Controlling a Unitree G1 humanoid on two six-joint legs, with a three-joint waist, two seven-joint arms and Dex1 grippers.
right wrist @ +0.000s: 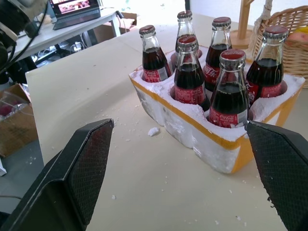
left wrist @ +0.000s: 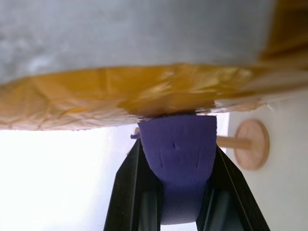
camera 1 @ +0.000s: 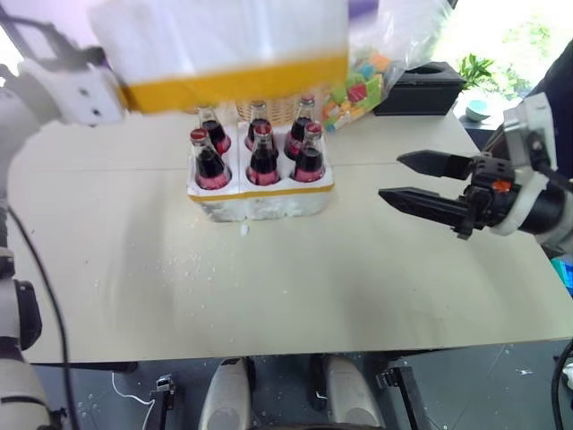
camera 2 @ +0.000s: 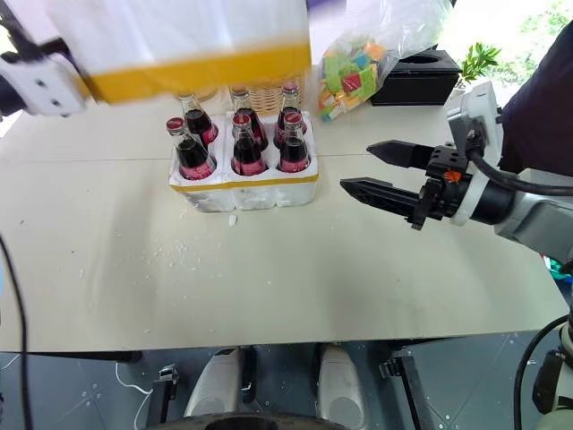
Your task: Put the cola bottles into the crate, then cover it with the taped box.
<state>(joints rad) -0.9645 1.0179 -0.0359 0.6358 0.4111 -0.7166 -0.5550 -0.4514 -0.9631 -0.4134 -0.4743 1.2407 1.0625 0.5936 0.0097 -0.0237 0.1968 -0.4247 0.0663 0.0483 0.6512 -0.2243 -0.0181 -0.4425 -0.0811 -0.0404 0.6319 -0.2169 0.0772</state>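
Several cola bottles (camera 1: 262,154) with red caps stand upright in the holes of the low white crate (camera 1: 260,199), which sits mid-table with a yellow tape band. The taped box (camera 1: 224,45), white with a wide yellow band, hangs in the air above and behind the crate, hiding the rear bottles' tops. In the left wrist view my left gripper (left wrist: 177,144) is shut on a purple tab (left wrist: 180,149) fixed under the box's yellow tape. My right gripper (camera 1: 390,176) is open and empty, level, to the right of the crate and pointing at it.
A wicker basket (camera 1: 277,109) stands just behind the crate. A bag of colourful pieces (camera 1: 358,90) and a black box (camera 1: 421,90) lie at the back right. Foam crumbs (camera 1: 179,264) dot the table in front of the crate.
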